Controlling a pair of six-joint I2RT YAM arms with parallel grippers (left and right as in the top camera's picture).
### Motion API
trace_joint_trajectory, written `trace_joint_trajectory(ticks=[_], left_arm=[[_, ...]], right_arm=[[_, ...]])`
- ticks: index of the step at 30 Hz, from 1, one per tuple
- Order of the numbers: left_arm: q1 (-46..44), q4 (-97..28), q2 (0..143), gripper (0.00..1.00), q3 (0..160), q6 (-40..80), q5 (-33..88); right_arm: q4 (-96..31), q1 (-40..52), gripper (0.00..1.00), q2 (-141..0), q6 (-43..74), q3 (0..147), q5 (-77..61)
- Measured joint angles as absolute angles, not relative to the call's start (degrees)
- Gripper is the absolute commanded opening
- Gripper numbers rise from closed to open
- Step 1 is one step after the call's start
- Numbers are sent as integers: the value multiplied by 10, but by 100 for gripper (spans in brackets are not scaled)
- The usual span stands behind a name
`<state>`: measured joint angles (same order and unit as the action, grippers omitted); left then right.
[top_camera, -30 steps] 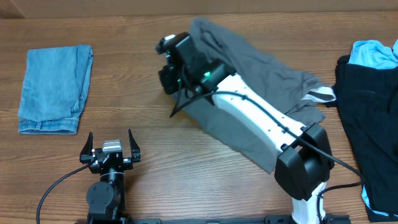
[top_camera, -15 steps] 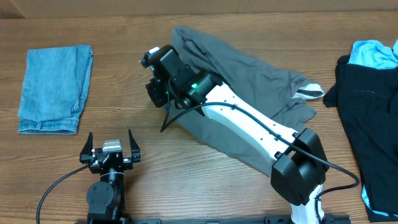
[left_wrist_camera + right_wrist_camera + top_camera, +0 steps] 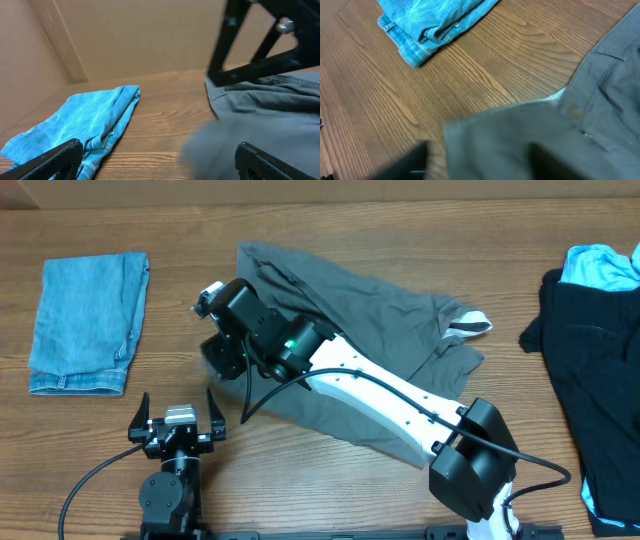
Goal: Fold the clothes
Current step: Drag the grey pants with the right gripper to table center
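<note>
While the grey shorts lie rumpled across the middle of the worktop, the right arm reaches over them with its tool at their left edge. Its fingers stand apart, with a blurred flap of grey cloth between them. The left tool sits near the front edge, close to the shorts' lower corner, its fingers wide apart and empty. Folded blue denim lies well apart at far left, and a black garment at far right
</note>
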<state>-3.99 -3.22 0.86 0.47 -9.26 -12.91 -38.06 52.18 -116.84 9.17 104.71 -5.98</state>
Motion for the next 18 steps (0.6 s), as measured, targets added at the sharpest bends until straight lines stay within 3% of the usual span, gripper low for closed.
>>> trace_joint_trajectory(ticks=[3, 9, 18], left_arm=[[-40, -32, 9, 100, 5, -93, -129], [-40, -32, 9, 100, 5, -93, -129], [-40, -32, 9, 100, 5, -93, -129]], right_arm=[[-382, 517, 100, -1165, 91, 1047, -57], [-428, 473, 100, -1092, 90, 1047, -52], [-687, 293, 100, -981, 109, 1064, 6]])
